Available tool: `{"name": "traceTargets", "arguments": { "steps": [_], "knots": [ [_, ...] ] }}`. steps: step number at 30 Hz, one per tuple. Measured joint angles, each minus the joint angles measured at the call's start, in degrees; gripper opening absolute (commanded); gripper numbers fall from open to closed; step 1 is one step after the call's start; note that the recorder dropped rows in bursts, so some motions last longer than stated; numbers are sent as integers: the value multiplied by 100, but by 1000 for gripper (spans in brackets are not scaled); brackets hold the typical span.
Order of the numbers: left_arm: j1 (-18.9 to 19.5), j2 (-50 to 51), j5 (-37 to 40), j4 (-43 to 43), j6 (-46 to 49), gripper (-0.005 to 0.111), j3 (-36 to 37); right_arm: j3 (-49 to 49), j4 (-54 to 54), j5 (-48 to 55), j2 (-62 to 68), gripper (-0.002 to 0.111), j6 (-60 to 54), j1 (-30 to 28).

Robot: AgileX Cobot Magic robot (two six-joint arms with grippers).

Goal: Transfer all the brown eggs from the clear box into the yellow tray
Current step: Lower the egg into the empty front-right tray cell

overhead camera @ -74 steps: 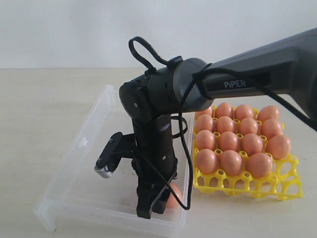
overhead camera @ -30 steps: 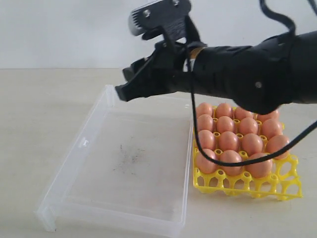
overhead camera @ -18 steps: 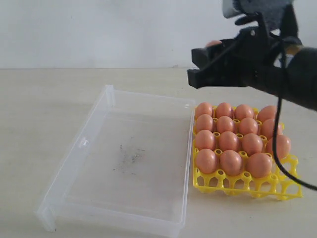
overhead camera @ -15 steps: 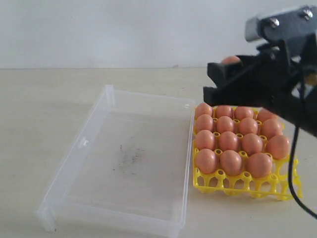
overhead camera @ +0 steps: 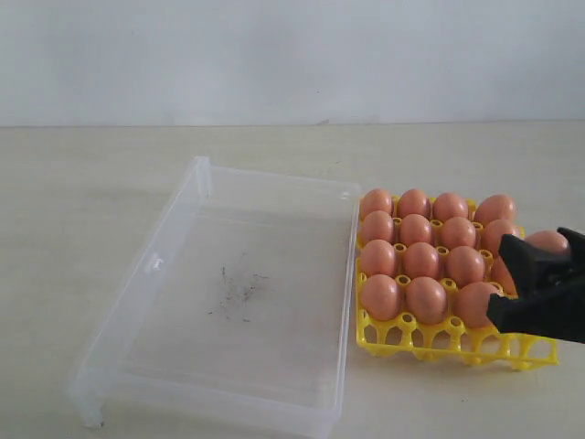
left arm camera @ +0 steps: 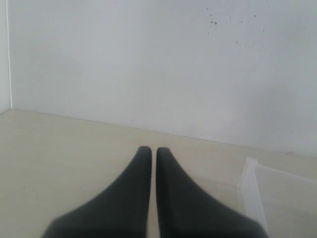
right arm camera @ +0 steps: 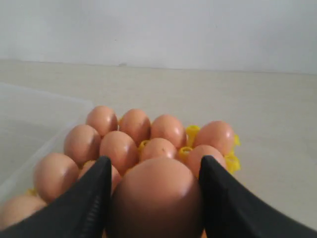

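**Right gripper (overhead camera: 497,282) holding 1 brown egg (overhead camera: 548,240) at the yellow tray's (overhead camera: 457,343) right side**

In the exterior view I am seeing only a sliver of that egg above the dark fingers. The right wrist view is showing it squarely pinched between both fingers (right arm camera: 94,198), above the seated eggs (right arm camera: 119,148). The arm is entering low from the right edge, roughly level, fingers pointing to the back. The seated eggs are standing upright in their cups; I cannot tell the held egg's long axis. The left gripper (left arm camera: 150,149), showing only in its own view, is sitting narrowed to a slit, gripping nothing, near a clear box (left arm camera: 252,188) corner.
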Motion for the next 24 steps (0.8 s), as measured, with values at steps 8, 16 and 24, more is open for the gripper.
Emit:
{"name": "traceTargets", "arguments": {
  "steps": [8,16,24],
  "knots": [
    [0,0,0,0,0,4,0,230,634,-512,-3,0,-266,0],
    [0,0,0,0,0,4,0,119,1001,64,-3,0,-1131,0],
    [0,0,0,0,0,4,0,-181,1490,160,208,0,-1613,0]
  ]
}}
